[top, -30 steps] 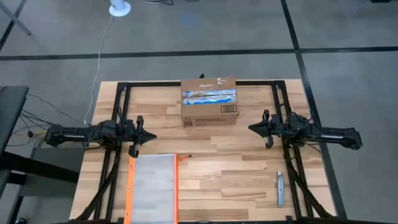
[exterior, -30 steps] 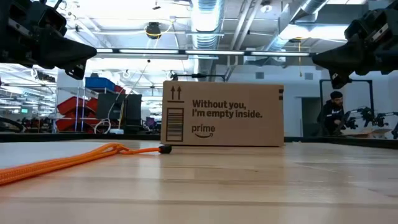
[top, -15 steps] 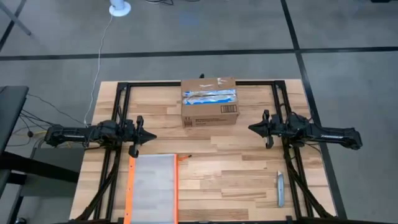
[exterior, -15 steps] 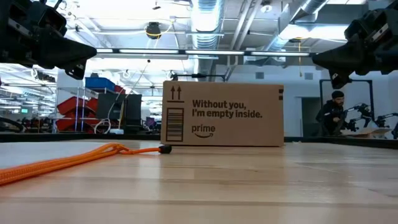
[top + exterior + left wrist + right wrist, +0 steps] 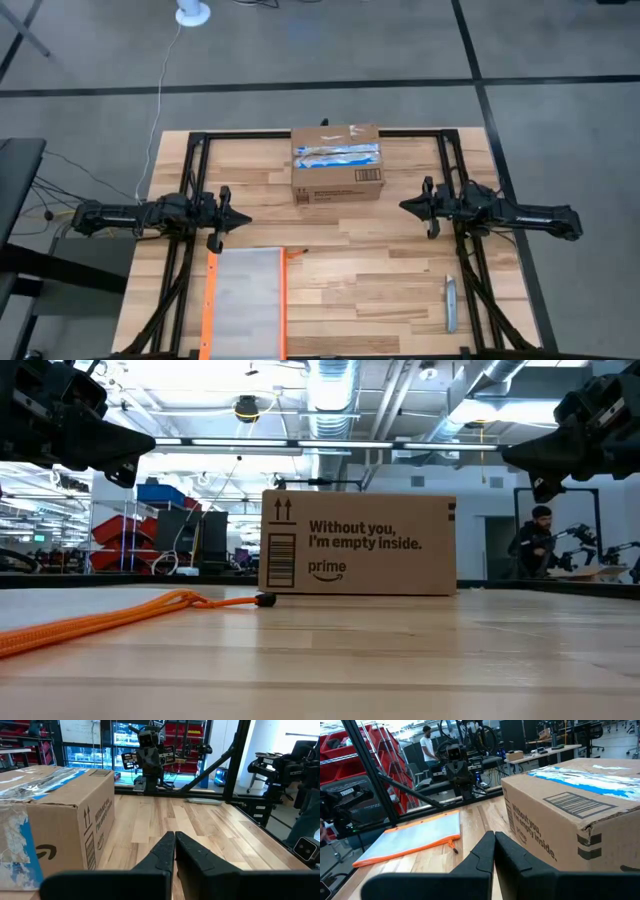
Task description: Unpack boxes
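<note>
My left gripper (image 5: pixel 243 221) and right gripper (image 5: pixel 404 205) hover with jaws together, either side of the sealed cardboard box (image 5: pixel 337 163) at the tabletop's (image 5: pixel 380 270) far middle; what looks like a box cutter (image 5: pixel 449 304) lies near right.

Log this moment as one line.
box taped shut, untouched | left tool shut, idle | right tool shut, idle

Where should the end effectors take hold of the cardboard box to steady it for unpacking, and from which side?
Probably at its two short end walls, one end effector from each side. The cardboard box stands upright and taped shut, midway between the left end effector and the right end effector, both shut; its ends face them squarely.
</note>
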